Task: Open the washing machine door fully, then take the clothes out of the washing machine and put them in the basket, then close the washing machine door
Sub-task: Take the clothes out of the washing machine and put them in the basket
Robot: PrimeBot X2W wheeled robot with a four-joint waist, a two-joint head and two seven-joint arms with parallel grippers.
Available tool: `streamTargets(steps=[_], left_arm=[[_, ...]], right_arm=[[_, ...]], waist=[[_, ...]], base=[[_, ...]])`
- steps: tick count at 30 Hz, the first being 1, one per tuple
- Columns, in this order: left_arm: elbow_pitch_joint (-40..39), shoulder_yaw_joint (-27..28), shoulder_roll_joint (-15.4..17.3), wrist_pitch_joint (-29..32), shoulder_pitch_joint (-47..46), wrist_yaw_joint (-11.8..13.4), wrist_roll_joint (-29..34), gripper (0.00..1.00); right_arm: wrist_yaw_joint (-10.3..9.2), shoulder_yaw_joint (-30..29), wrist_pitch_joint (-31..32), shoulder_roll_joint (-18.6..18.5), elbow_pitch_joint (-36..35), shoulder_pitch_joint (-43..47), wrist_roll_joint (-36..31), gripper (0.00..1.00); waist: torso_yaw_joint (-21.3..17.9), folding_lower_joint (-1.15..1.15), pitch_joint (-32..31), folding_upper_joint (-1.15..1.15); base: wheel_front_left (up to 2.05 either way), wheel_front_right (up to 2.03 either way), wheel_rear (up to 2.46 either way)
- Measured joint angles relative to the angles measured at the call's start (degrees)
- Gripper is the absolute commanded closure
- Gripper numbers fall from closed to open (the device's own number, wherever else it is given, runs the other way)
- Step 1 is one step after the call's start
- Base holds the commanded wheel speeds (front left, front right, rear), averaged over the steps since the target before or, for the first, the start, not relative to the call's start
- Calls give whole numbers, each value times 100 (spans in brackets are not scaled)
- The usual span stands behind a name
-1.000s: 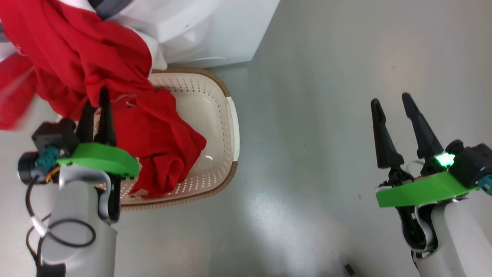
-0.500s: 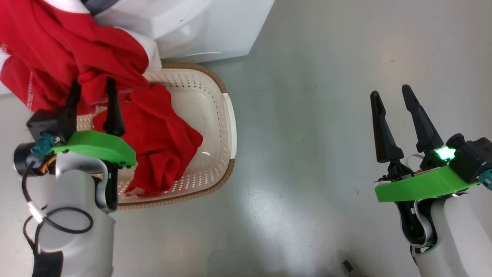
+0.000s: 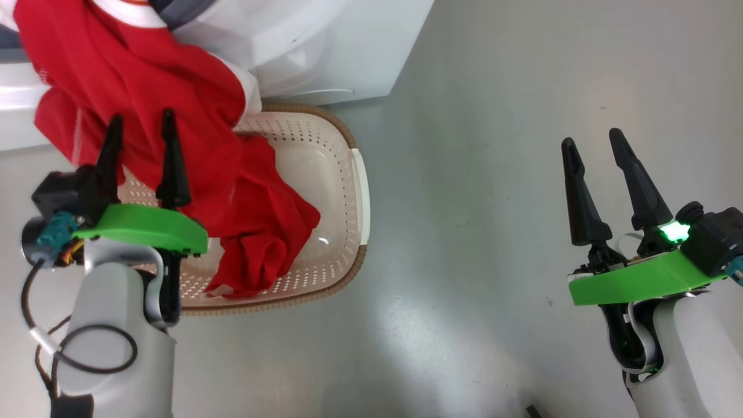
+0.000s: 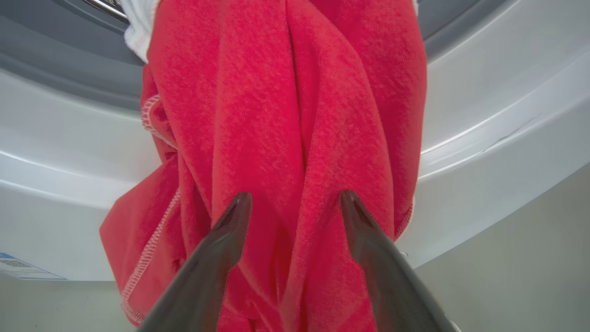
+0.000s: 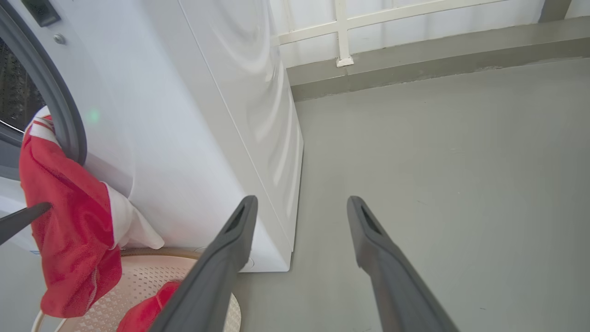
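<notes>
The red garment (image 3: 174, 116) with white trim hangs out of the washing machine (image 3: 325, 46) opening, and its lower end lies bunched in the cream basket (image 3: 355, 191). My left gripper (image 3: 142, 116) is open over the basket's left side, holding nothing. In the left wrist view the red fabric (image 4: 286, 115) hangs just past the spread fingertips of the left gripper (image 4: 295, 197), below the grey rubber ring (image 4: 46, 55). My right gripper (image 3: 592, 142) is open over bare floor, far right of the basket. The door is out of view, and I make out no grey cloth.
The basket sits on the grey floor (image 3: 493, 116) against the machine's front. The right wrist view shows the machine's white side (image 5: 221, 115), the hanging garment (image 5: 69, 221), the basket rim (image 5: 152, 252), the right gripper (image 5: 299, 200) and a wall base (image 5: 415, 50) behind.
My left gripper, shut on the red fabric a second ago, has opened and let it go. The garment's end now lies in the basket. The head camera shifted slightly; the right arm stayed put.
</notes>
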Motion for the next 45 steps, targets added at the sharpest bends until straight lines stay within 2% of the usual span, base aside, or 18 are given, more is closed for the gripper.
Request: streamTargets(steps=[19,28,37,45], left_arm=[[-1901,-138,5,0,1291,25,-110,0],[-2649,-215,18,0,2038,259,-166,0],[-2829,-350,22,0,2111,435,-315,0],[-2835,-336,22,0,1744,419,-303,0]], right_arm=[[0,-23,0,-138,-1,148,-24,0],[0,-48,0,-162,-4,154,-29,0],[0,-126,0,-170,-10,154,-29,0],[0,-121,0,-169,-11,153,-29,0]], waist=[[273,0,-263,0],[295,0,-285,0],[338,0,-232,0],[332,0,-190,0]], base=[[0,0,0],[0,0,0],[0,0,0],[0,0,0]])
